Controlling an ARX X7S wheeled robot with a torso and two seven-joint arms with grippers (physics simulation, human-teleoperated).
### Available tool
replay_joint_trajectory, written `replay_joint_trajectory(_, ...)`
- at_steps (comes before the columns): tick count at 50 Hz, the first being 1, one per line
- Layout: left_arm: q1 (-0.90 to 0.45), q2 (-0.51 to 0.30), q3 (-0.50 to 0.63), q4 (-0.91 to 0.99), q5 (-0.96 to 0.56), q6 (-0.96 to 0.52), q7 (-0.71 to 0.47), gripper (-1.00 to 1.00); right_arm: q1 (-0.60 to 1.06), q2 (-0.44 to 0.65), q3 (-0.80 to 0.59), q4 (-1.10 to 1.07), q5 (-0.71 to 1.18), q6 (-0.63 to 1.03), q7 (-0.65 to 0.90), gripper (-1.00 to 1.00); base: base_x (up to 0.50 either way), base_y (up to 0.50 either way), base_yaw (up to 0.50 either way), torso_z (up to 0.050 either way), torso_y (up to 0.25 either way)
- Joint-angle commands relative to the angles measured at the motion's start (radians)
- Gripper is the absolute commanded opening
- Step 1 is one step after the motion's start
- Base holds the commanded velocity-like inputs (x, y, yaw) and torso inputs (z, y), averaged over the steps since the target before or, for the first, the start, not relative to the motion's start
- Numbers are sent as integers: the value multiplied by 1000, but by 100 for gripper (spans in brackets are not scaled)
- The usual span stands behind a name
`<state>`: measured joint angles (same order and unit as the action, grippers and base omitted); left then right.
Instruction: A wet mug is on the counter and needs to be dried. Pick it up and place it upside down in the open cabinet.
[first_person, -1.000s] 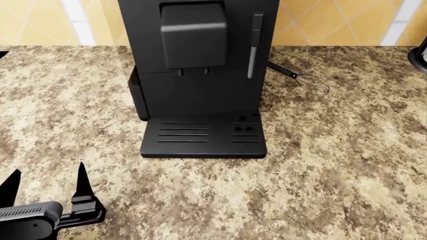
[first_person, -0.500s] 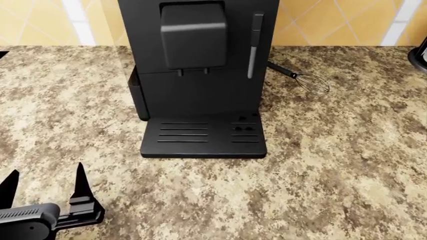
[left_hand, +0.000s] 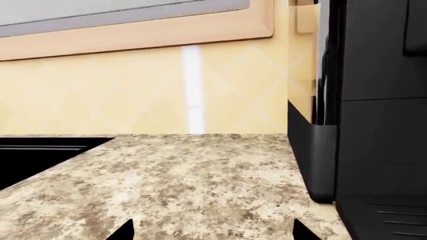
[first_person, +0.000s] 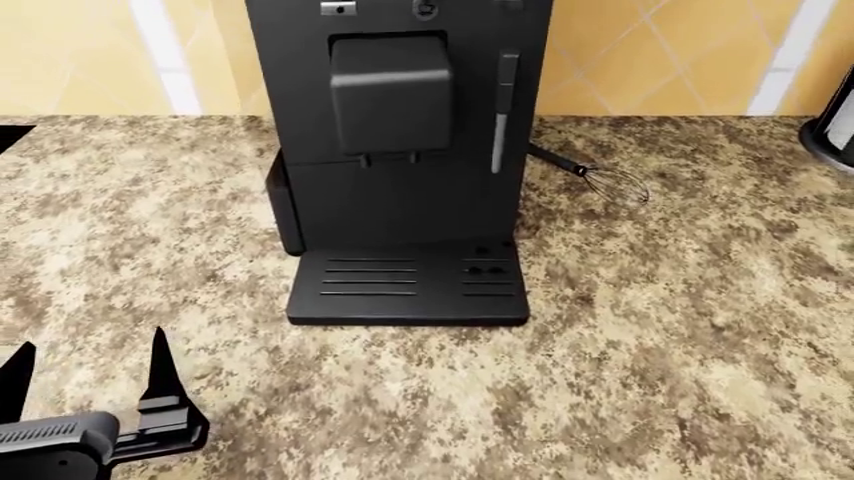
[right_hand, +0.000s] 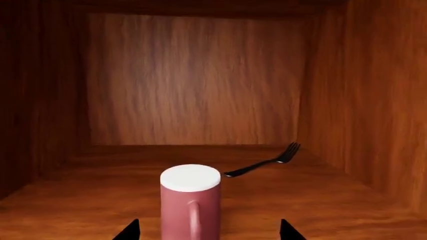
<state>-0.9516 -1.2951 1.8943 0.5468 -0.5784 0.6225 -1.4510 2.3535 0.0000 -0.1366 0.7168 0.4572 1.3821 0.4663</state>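
While the left gripper hangs low over the near left part of the counter, its two dark fingers stand apart with nothing between them. Behind it a big black coffee machine sits on the speckled stone, its drip tray facing forward, and a wire whisk lies just to the machine's right, near the yellow tiled wall.

The mug is not on the worktop. It stands inside the wooden cabinet, on the shelf floor, handle turned toward the right wrist camera; its top face looks flat and white, though I cannot tell for certain which way up it sits. A dark fork lies on the shelf just behind it, to one side. The right gripper shows only its two fingertips, spread wide either side of the mug and apart from it
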Motion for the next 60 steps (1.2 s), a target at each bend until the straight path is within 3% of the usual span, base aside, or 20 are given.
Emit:
replay_joint_trajectory(1,7,0,-8,6,6,-8,-2,100,3,0,51,-128,-26,107,14,100,0,0,0,0,250)
replay_joint_trajectory(10,12,-2,-14,14,9,-14,-3,100,3,6,78,-186,72,189,99,100,0,0,0,0,250)
replay_joint_trajectory(21,20,4,-22,18,16,-22,-6,100,1,135,14,-185,664,186,461,100,0,0,0,0,250)
replay_joint_trajectory(27,24,4,-26,20,19,-23,-7,100,-149,213,-17,-321,1206,181,863,100,0,0,0,0,245)
replay_joint_trajectory(34,29,6,-32,27,30,-32,-13,100,-295,270,-65,-474,1514,132,1077,100,0,0,0,0,19)
replay_joint_trajectory(46,34,11,-40,29,21,-37,-2,100,-432,504,-285,-847,1784,-184,1095,100,0,0,0,0,0)
replay_joint_trajectory(60,30,21,-49,46,6,-54,25,100,-721,748,-242,-1322,1877,-404,1064,100,0,0,0,0,0)
